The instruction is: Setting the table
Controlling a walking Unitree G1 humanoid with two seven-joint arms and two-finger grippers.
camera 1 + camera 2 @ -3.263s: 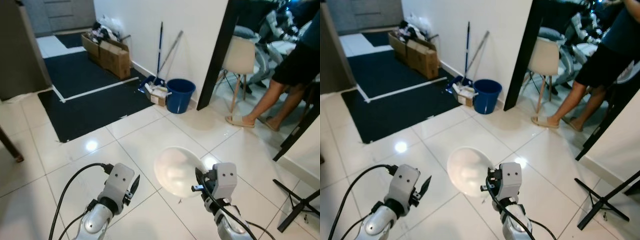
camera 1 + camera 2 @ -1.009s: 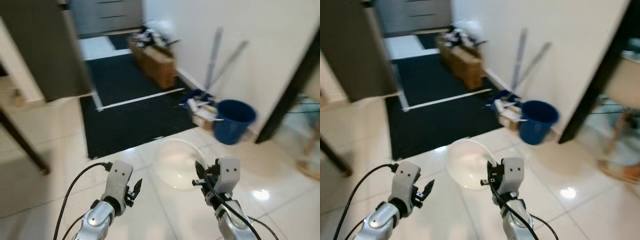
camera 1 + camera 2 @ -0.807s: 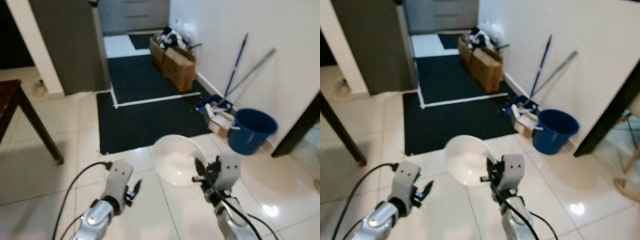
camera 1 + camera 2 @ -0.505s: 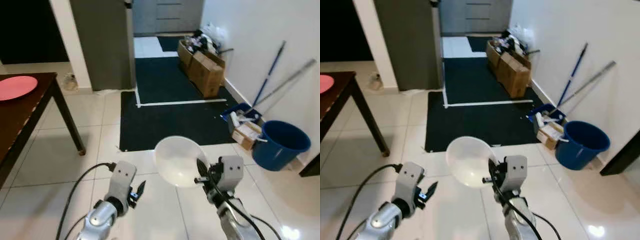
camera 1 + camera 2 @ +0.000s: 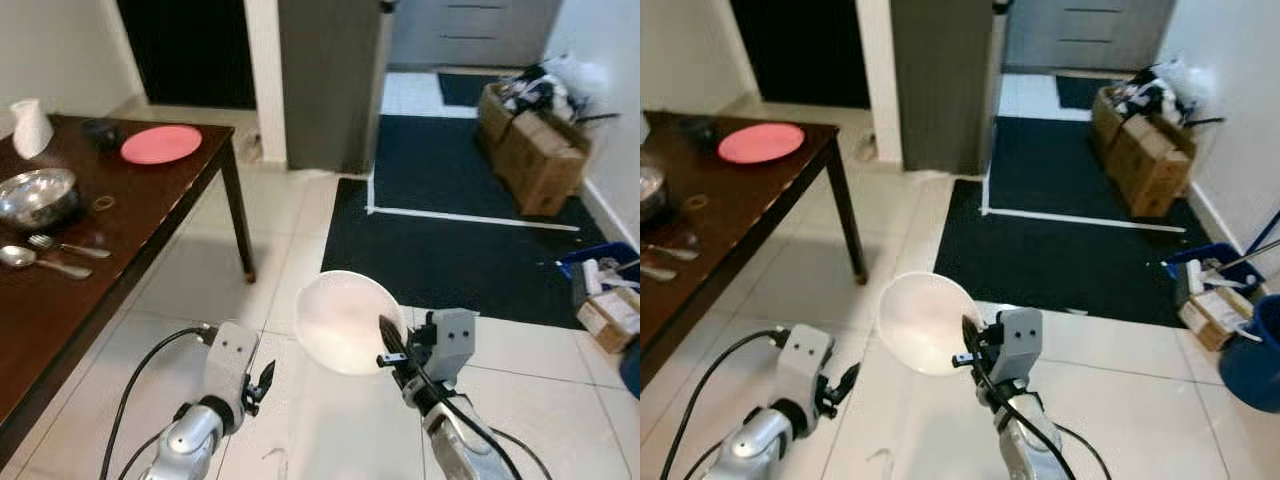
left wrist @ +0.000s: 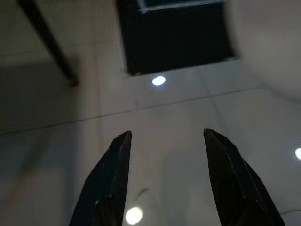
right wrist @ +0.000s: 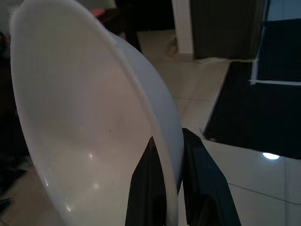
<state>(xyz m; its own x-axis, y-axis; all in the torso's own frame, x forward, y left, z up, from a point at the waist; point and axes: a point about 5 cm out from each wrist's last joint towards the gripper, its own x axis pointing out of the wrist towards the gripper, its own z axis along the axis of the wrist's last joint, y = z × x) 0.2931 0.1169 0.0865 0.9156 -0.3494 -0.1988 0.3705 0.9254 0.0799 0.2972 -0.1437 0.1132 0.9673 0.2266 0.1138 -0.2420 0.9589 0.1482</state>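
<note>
Pinching the white bowl's point(image 7: 84, 122) rim, right gripper point(image 7: 170, 155); left gripper point(image 6: 164, 141) spread.

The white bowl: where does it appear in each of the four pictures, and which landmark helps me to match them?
Left eye view: white bowl low centre, pinched at its rim by the right gripper.
Right eye view: low, left of centre.
Left wrist view: blurred pale edge.
Right wrist view: large and close.
Shared landmark: the black mat.

Head stereo pair looks down-forward, sharing floor, table point(image 5: 150, 215); wrist cameras look close along claw fingers.
</note>
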